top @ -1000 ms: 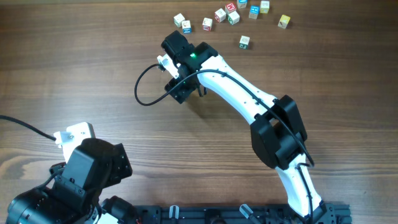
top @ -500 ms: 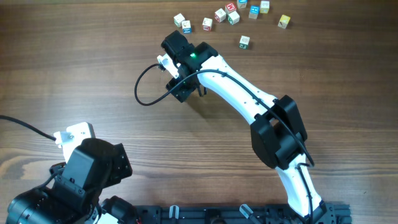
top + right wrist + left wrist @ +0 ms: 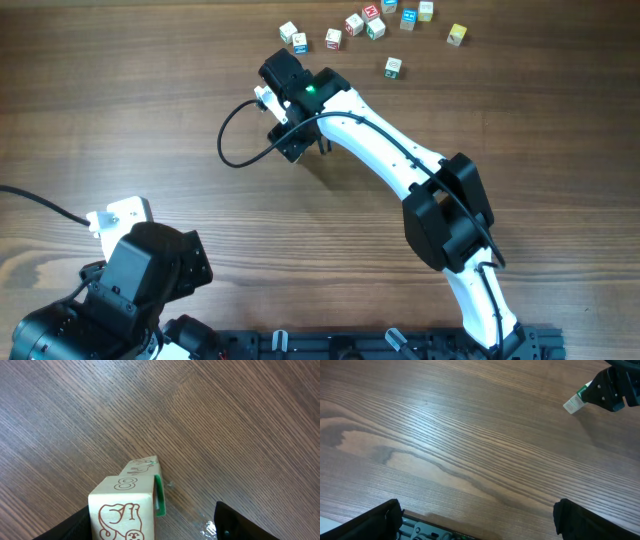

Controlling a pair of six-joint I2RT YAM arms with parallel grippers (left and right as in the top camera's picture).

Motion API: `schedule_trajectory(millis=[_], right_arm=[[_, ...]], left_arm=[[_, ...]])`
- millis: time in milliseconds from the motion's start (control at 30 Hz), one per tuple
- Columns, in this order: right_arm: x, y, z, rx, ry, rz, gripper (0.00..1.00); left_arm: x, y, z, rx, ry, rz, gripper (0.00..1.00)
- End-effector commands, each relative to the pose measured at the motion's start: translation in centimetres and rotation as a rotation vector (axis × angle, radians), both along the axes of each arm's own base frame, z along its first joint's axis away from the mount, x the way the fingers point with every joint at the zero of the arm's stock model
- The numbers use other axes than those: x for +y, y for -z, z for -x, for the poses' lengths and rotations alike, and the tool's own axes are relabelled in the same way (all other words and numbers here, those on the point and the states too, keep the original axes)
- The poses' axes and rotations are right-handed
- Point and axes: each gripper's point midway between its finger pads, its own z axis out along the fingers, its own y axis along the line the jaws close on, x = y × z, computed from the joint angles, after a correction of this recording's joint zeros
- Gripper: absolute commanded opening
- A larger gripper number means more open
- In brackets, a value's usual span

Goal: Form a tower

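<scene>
Tower (image 3: 124, 510): two whitish letter cubes stacked on the table (image 3: 240, 420); upper cube printed in brown, lower cube green-edged and showing past it at 1 o'clock; stands between the right fingers (image 3: 250, 522), which are spread, with a clear gap on one side; position overhead: near table centre, toward 11 o'clock; loose cubes (image 3: 375, 22) scattered at 1 o'clock from it, well apart; left fingers (image 3: 590, 520) spread wide, at 7 o'clock.
</scene>
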Motion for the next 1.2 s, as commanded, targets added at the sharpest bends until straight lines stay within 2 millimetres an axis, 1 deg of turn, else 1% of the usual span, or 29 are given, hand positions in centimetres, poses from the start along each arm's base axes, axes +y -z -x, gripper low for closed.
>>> schedule_trajectory(millis=[0, 300, 1167], right_arm=[[-0.18, 0.31, -0.16, -0.008, 0.024, 0.016, 0.71], [-0.15, 0.39, 0.20, 0.000, -0.027, 0.022, 0.71], [-0.63, 0.48, 0.22, 0.003, 0.000, 0.041, 0.71]], left_arm=[[0.35, -0.12, -0.13, -0.009, -0.004, -0.021, 1.00], [0.35, -0.12, -0.13, -0.009, -0.004, -0.021, 1.00], [0.35, -0.12, -0.13, -0.009, -0.004, -0.021, 1.00]])
